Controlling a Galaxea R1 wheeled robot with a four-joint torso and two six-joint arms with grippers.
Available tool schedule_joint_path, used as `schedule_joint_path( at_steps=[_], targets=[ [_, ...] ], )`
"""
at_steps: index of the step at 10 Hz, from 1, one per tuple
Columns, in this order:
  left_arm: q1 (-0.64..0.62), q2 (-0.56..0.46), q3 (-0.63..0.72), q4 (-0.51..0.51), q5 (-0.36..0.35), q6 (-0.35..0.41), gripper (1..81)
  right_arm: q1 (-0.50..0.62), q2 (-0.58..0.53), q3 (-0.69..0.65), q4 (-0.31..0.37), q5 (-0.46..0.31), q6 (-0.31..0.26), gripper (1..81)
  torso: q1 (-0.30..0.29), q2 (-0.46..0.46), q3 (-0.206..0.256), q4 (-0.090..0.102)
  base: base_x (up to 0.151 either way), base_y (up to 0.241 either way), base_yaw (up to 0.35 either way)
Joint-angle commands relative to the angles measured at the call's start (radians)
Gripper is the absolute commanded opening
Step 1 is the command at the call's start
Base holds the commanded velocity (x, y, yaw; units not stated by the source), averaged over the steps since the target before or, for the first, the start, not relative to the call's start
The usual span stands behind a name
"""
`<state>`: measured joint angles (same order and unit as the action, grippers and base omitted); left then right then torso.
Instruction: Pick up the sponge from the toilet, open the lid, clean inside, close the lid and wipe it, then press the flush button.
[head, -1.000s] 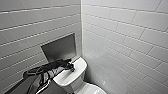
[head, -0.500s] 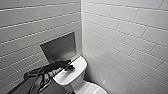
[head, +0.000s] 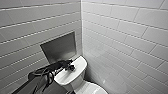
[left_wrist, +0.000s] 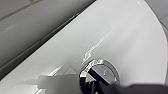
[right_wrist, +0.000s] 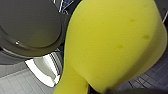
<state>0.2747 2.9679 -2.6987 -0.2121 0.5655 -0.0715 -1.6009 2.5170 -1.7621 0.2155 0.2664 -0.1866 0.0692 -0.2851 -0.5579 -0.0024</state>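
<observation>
The white toilet (head: 80, 81) stands in the corner, its flat tank top (head: 77, 68) facing me. My left arm comes in from the left, and the left gripper (head: 71, 67) rests shut on the middle of the tank top. In the left wrist view its dark tip (left_wrist: 93, 78) touches the round, chrome-ringed flush button (left_wrist: 106, 71). Below the tank, part of the white oval lid (head: 93, 88) shows at the picture's edge. The yellow sponge (right_wrist: 112, 42) looms large in the right wrist view, with my right gripper shut on it.
White tiled walls (head: 125, 45) meet in a corner just behind the tank. A grey flat panel (head: 60, 47) is set in the left wall above the tank. Black cables (head: 47, 75) hang along my left arm. Grey floor tiles (right_wrist: 15, 80) lie beneath the sponge.
</observation>
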Motion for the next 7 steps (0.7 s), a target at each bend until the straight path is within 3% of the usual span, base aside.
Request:
schedule_joint_path(
  at_steps=[1, 3, 5, 7],
  targets=[
    [-0.137, 0.004, -0.004, 0.025, 0.005, 0.013, 1.0, 0.002, -0.018, 0.020, -0.001, -0.078, -0.002, 1.0, 0.000, 0.000, 0.000, 0.000, 0.000, 0.000, 0.000],
    [-0.160, -0.007, 0.005, 0.004, 0.007, 0.012, 1.0, 0.005, -0.011, 0.014, -0.004, -0.079, -0.004, 1.0, 0.000, 0.000, 0.000, 0.000, 0.000, 0.000, 0.000],
    [-0.240, -0.030, 0.038, -0.086, 0.040, 0.013, 1.0, 0.003, -0.004, 0.004, -0.004, -0.079, -0.005, 1.0, 0.000, 0.000, 0.000, 0.000, 0.000, 0.000, 0.000],
    [-0.291, -0.124, 0.168, -0.170, 0.062, 0.013, 1.0, 0.002, -0.005, 0.004, -0.002, -0.079, -0.004, 1.0, 0.000, 0.000, 0.000, 0.000, 0.000, 0.000, 0.000]
  ],
)
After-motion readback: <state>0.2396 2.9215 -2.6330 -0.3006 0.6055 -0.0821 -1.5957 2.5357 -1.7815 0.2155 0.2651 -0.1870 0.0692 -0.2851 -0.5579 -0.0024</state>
